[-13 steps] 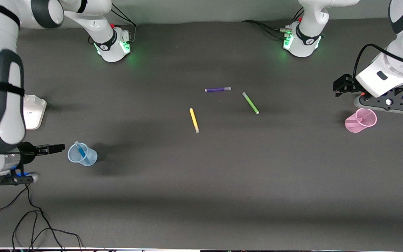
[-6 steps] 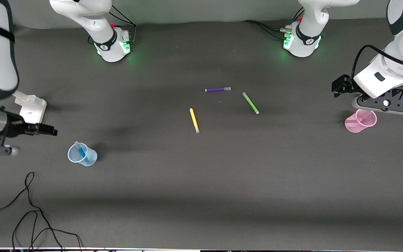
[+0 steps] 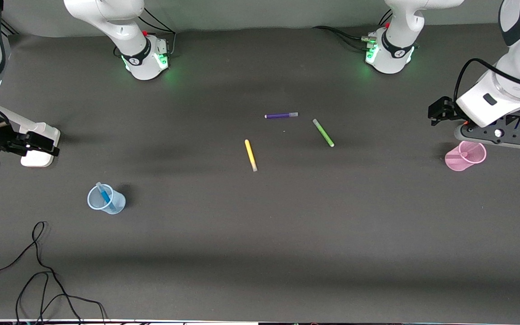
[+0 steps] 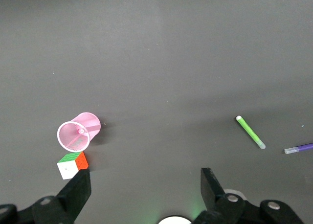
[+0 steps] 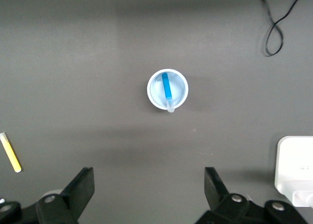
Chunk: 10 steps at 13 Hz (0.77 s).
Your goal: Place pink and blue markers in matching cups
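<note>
**Both markers sit in their matching cups**

Two pens are home. The bright blue felt-tip marker [image 3: 106,200] leans inside the pale blue translucent plastic tumbler [image 3: 106,199], at about eight o'clock from the table's middle; the magenta-pink marker [image 3: 458,156] lies in the pink translucent tumbler [image 3: 465,155], near three o'clock. In the last second the right gripper [image 3: 39,145] has pulled away from the blue cup toward the table edge, fingers spread wide and empty. The left gripper [image 3: 440,110] hangs high over the table, clear of the pink cup, open too (nothing between its fingers). Yellow [image 3: 250,155], green [image 3: 323,132] and purple [image 3: 281,115] pens lie mid-table. To my eye, the task looks finished.
</note>
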Each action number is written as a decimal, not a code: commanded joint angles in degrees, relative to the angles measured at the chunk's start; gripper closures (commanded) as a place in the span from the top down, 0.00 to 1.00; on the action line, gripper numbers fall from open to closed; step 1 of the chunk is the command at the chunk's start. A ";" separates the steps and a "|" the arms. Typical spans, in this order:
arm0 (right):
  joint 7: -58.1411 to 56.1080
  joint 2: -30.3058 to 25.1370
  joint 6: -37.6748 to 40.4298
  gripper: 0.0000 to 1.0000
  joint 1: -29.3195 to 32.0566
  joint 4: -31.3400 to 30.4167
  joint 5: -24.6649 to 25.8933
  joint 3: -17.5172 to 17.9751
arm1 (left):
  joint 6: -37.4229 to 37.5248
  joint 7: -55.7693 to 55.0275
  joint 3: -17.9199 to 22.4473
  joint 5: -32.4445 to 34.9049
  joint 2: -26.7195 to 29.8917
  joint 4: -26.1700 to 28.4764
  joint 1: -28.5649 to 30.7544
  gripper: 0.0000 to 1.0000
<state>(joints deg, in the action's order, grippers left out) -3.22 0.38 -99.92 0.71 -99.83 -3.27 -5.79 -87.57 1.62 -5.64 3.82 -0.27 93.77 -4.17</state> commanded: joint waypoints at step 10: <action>1.47 -1.17 2.36 1.00 -4.03 3.06 2.57 -1.05 | 1.17 0.22 -0.42 -0.22 -0.61 -1.13 0.31 1.00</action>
<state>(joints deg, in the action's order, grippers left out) -3.07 -0.78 -98.74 -1.34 -97.92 -1.96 -5.62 -87.55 1.62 -5.69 3.82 -0.47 93.77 -4.15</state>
